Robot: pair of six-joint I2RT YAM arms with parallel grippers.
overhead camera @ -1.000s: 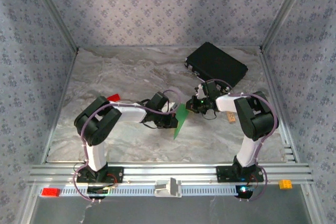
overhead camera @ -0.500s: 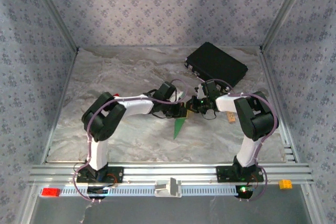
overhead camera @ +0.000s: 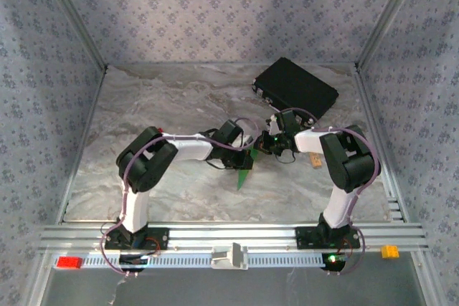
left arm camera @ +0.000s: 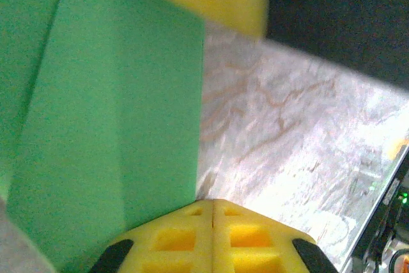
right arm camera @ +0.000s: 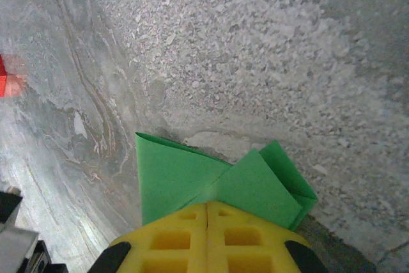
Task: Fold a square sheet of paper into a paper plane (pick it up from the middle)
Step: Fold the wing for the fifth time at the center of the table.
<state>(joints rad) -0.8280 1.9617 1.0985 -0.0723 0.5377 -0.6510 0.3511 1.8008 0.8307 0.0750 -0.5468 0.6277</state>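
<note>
**Swinging in: left gripper [overhead camera: 246, 154] lands on the green paper [overhead camera: 245, 175]**

Over the last second the left arm has swept across. Its gripper was sitting beside the sheet, and now it's right over the sheet's middle, covering much of what showed before.

The green paper itself hasn't shifted. It lies out in front of the black case [overhead camera: 295, 89], on the side toward the arm bases, with its narrow tip pointing away from the case.

The right gripper [overhead camera: 264, 144] hasn't budged, parked between case and paper. Its fingers are clamped, and folded green flaps fan out from between them in its wrist view.

Left fingers are pressed together too, seam tight, and the paper's straight edge runs right down to their tips. Whether they actually pinch it, I can't tell.

Marbled worktop [overhead camera: 179, 105] sits under it all. A small tan block [overhead camera: 315, 160] also lies in front of the case, just past the right forearm.
</note>
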